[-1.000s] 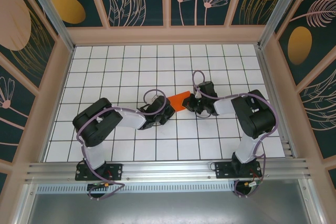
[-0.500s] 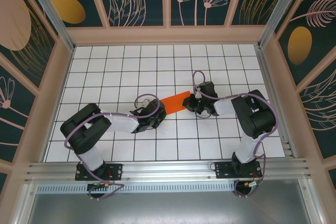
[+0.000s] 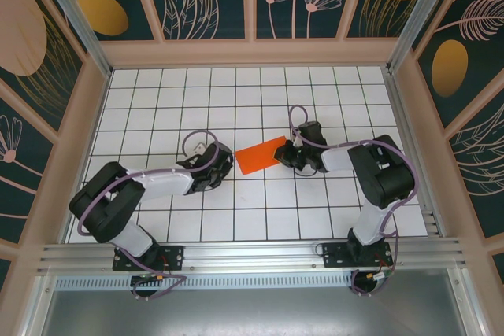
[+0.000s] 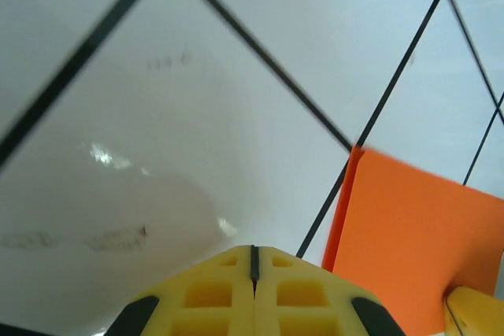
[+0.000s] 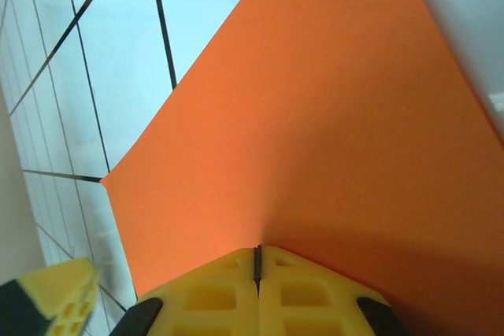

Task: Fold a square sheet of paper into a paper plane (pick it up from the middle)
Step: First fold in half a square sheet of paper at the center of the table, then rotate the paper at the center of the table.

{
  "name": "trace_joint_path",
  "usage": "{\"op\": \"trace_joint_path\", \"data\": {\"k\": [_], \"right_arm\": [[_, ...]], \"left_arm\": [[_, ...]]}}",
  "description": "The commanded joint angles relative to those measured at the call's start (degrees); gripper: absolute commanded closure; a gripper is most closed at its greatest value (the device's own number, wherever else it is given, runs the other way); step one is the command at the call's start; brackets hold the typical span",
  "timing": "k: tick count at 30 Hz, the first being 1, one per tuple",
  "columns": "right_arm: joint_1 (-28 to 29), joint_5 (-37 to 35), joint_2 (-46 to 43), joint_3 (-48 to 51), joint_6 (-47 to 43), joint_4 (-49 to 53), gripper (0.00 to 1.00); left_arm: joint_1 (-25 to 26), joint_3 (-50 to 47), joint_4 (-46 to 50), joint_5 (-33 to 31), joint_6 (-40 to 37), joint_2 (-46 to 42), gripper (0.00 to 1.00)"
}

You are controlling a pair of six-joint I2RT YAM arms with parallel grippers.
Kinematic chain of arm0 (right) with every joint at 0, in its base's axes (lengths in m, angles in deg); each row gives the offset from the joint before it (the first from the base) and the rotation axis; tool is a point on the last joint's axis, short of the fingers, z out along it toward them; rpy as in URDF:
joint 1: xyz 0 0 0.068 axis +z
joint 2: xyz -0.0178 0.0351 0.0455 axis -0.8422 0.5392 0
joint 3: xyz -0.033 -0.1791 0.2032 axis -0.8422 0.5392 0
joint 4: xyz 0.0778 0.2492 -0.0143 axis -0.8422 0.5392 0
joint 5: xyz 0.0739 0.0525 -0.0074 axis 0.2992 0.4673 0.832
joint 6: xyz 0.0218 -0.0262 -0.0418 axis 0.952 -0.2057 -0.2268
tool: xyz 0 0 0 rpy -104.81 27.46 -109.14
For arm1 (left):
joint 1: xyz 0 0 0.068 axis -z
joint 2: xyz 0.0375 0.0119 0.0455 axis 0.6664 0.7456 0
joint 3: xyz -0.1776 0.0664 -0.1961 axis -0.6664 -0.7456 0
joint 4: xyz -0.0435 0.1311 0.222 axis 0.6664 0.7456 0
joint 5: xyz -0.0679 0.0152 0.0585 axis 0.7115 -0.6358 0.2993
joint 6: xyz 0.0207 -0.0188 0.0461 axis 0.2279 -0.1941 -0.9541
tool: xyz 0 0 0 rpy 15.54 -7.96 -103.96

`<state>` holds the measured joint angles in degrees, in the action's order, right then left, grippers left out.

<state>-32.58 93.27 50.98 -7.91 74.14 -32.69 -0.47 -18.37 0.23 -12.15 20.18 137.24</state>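
Observation:
The square sheet of paper (image 3: pixel 258 156) is bright orange and lies flat near the table's middle, looking like a slanted rectangle. My right gripper (image 3: pixel 282 155) is at its right edge, shut, its yellow tips (image 5: pixel 257 251) resting on the orange sheet (image 5: pixel 315 116), which spreads out under and ahead of them. My left gripper (image 3: pixel 227 163) is shut and holds nothing. It sits on bare white tile just left of the paper, clear of its edge. In the left wrist view the shut tips (image 4: pixel 253 251) point at tile, and the sheet (image 4: pixel 417 234) lies to the right.
White grid-tiled table (image 3: pixel 181 108) with raised wooden walls (image 3: pixel 252 53) on three sides and a metal rail (image 3: pixel 252 253) at the near edge. The other arm's yellow finger (image 4: pixel 476 312) shows low right in the left wrist view. The right wrist view has one (image 5: pixel 55 297) low left.
My left gripper has slid left off the paper onto bare tile, uncovering the sheet's left part. The right gripper has stayed put on the right edge.

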Motion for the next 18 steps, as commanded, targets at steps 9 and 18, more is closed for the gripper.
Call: {"op": "trace_joint_path", "data": {"k": [9,18], "right_arm": [[7.83,-15.01,-0.99,-13.35,-8.53,18.14,0.93],[14.14,-20.57,9.79,-26.53,-7.51,24.23,0.84]], "left_arm": [[-7.91,6.66,9.03,-2.56,-19.78,-6.18,0.61],[-11.93,8.13,12.49,-9.16,-27.57,-8.04,0.01]]}}
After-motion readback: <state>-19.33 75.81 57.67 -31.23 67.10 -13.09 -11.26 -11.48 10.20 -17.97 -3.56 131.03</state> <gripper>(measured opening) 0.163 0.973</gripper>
